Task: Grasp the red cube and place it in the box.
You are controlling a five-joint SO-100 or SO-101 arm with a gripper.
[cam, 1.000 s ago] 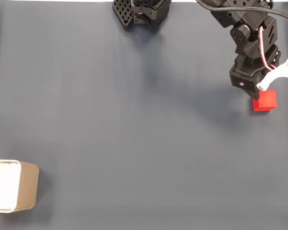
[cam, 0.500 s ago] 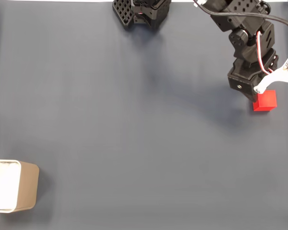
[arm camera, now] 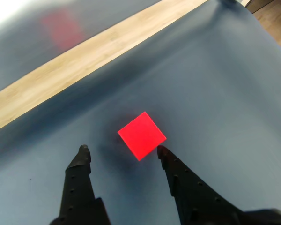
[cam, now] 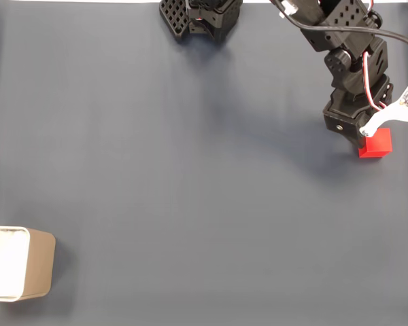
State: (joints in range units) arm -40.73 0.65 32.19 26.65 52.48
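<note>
Red cube (arm camera: 142, 135) near desk's (cam: 190, 170) right edge, just beyond spread-apart empty gripper (arm camera: 121, 151); box (cam: 19, 263) at far left edge.

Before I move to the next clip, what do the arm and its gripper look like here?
The arm is matte black printed plastic with screw holes, red and white wires and a black cable looping along it, and a white bracket at the wrist. In the wrist view the gripper has two black tapered fingers with small dimples along their inner edges.
</note>
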